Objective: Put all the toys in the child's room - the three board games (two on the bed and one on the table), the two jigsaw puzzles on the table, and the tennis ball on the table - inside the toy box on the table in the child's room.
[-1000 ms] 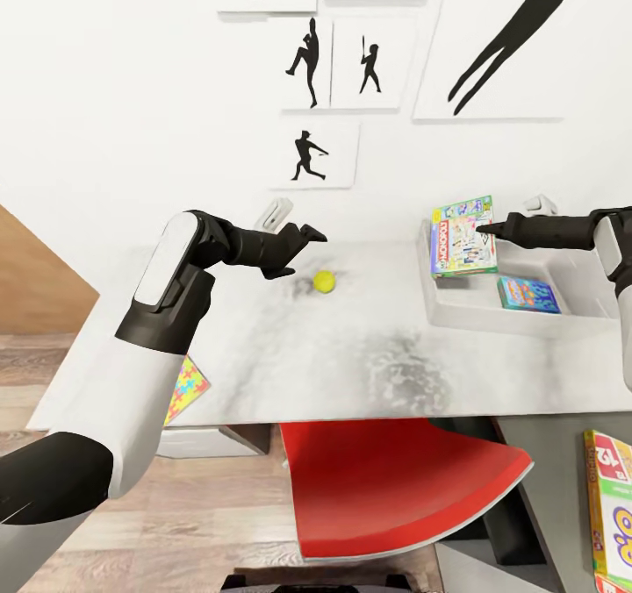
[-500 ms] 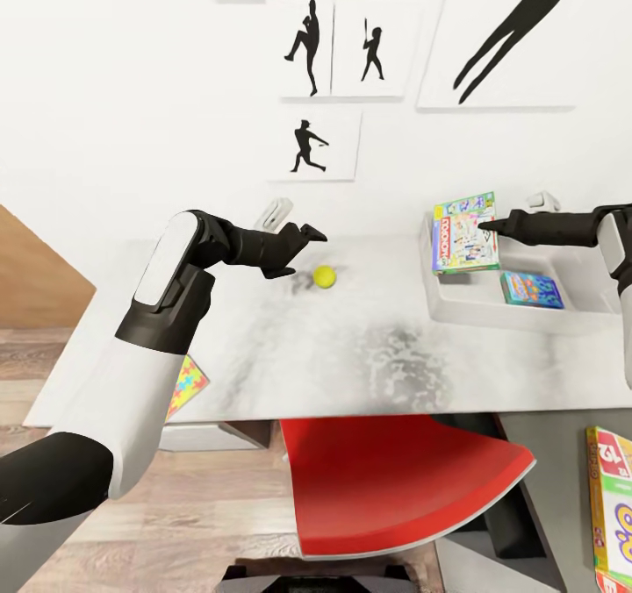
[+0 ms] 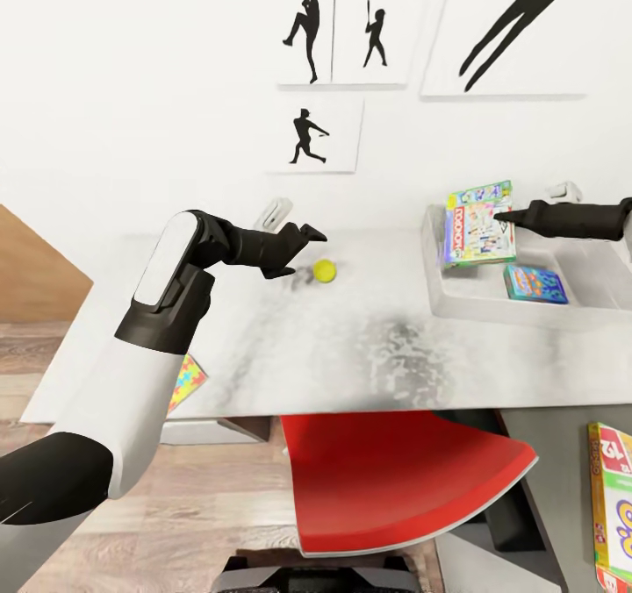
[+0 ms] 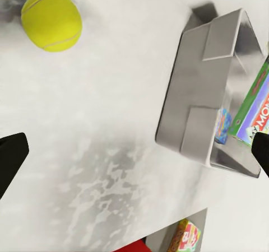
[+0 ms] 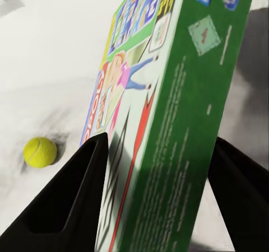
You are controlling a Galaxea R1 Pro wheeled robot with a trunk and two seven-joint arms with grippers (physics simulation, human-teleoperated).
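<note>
The tennis ball (image 3: 324, 270) (image 4: 51, 21) lies on the light-grey table (image 3: 351, 347), just beyond my left gripper (image 3: 307, 235) (image 4: 134, 154), which hovers open and empty. The toy box (image 3: 474, 308) (image 4: 204, 95) sits at the right of the table. Inside it a green board game (image 3: 478, 223) (image 5: 162, 123) stands tilted on edge, with my right gripper (image 3: 505, 217) (image 5: 154, 199) shut across its thickness. A small blue board game (image 3: 534, 283) lies flat in the toy box. The long Skip-Bo box (image 3: 612, 496) rests on the dark-grey section. One jigsaw puzzle (image 3: 186, 384) peeks out beneath my left arm.
A red chair (image 3: 395, 479) is tucked under the table's front edge, directly before me. The white wall with silhouette pictures (image 3: 312, 132) backs the table. Wooden floor (image 3: 53, 356) shows at the left.
The whole view has drifted a little, so the camera moved. My right gripper and the green board game have shifted slightly right within the toy box. The left arm and the ball have stayed put.
</note>
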